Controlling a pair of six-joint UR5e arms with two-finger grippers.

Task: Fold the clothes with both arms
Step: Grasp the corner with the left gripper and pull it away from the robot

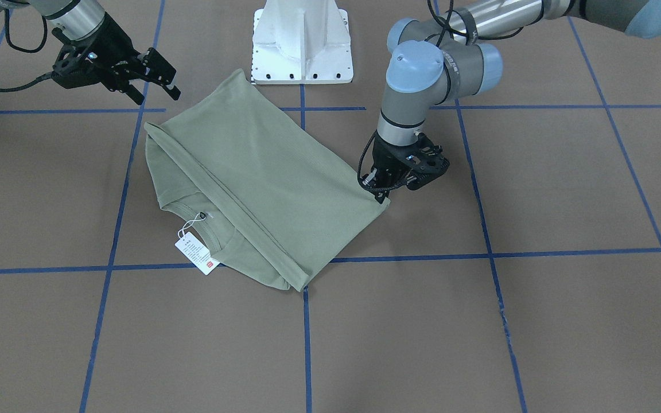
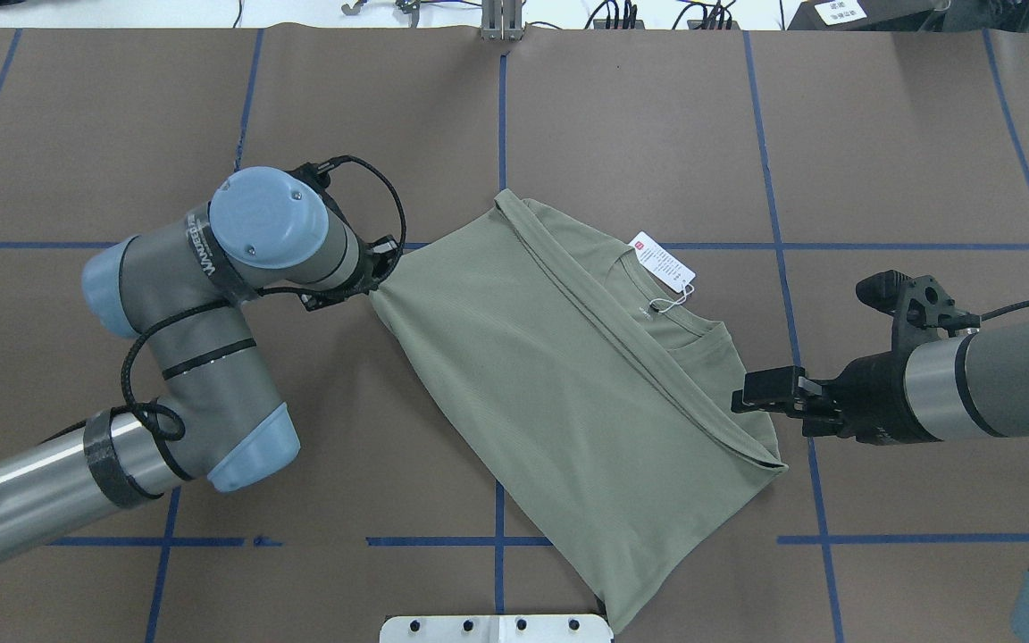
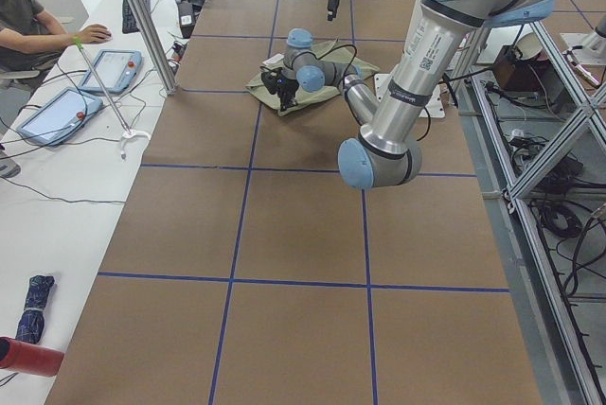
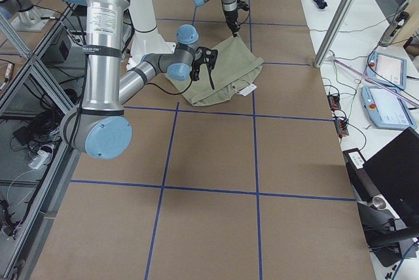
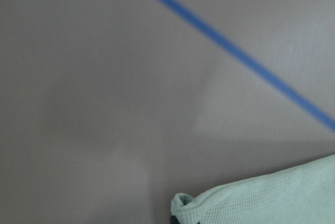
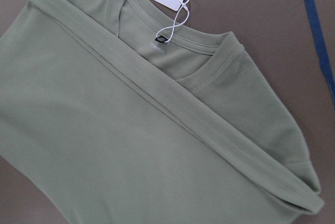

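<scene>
The shirt (image 1: 261,178) lies half-folded on the counter (image 1: 537,321), soft, light and floppy I'd say, one corner clenched in the left claw (image 1: 384,194), the right claw (image 1: 155,90) released near the hem band (image 1: 221,201), whose end looks the best hold.

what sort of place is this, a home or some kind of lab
Most likely a robotics lab or test cell, not a home: the left arm and right arm flank a shirt on a table gridded with blue tape, and an operator sits at a side desk with touchscreen pendants.
</scene>
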